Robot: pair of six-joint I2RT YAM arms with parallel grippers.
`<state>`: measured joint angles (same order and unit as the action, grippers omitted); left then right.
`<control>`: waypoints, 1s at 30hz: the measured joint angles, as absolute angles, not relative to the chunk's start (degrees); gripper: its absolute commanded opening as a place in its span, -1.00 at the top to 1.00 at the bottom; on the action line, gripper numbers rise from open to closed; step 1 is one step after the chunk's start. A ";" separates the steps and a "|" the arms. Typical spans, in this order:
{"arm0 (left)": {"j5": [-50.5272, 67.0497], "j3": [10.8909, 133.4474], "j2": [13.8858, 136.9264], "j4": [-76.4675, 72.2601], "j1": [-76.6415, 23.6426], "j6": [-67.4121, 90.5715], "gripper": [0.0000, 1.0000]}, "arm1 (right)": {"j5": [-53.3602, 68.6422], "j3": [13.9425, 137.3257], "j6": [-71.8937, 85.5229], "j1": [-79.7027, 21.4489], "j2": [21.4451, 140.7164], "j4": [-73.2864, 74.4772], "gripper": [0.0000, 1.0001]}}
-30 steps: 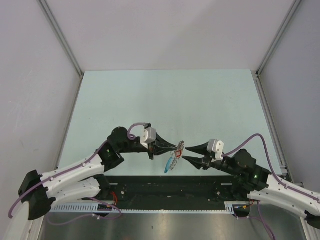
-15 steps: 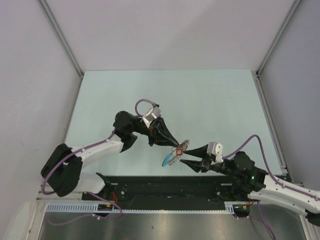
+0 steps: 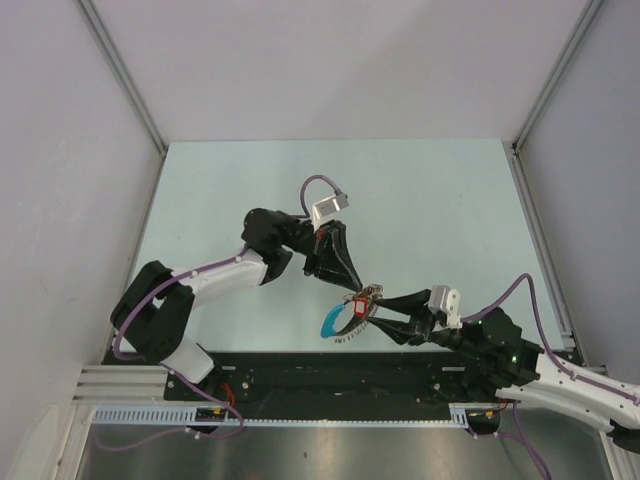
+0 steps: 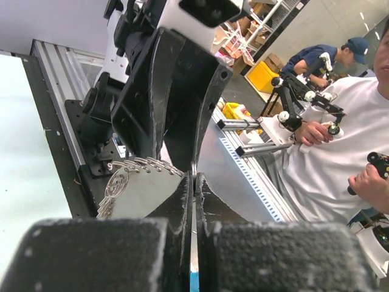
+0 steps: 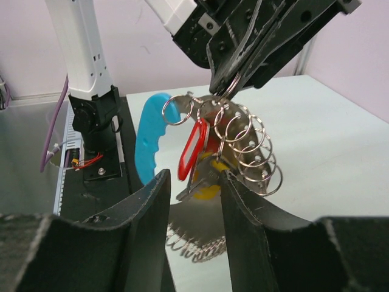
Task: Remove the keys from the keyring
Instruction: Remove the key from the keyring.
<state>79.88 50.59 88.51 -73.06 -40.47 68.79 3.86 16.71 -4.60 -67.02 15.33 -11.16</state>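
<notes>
1. Jaws of the left gripper (image 3: 352, 291), in the middle of the top view, are shut tight on the top of the keyring (image 3: 365, 296).
2. Keyring hangs in the air, its blue arc (image 3: 328, 322) at the left, the red key (image 3: 357, 307) in the middle.
3. Right gripper (image 3: 372, 313) is just to the right, jaws apart, with the key between them.
</notes>
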 measured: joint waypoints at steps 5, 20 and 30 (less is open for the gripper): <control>80.16 52.10 88.90 -73.76 -40.47 70.26 0.99 | 4.56 16.71 -4.60 -67.02 17.23 -11.46 0.17; 80.36 52.18 89.36 -74.06 -40.45 70.74 0.99 | 5.48 17.85 -4.47 -67.40 25.39 -16.53 0.17; 80.34 52.14 89.32 -74.08 -40.29 70.57 0.99 | 3.86 18.74 -4.54 -67.51 28.71 -18.92 0.62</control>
<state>80.34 52.14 89.32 -74.08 -40.29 70.57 3.86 18.74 -4.54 -67.51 28.71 -18.92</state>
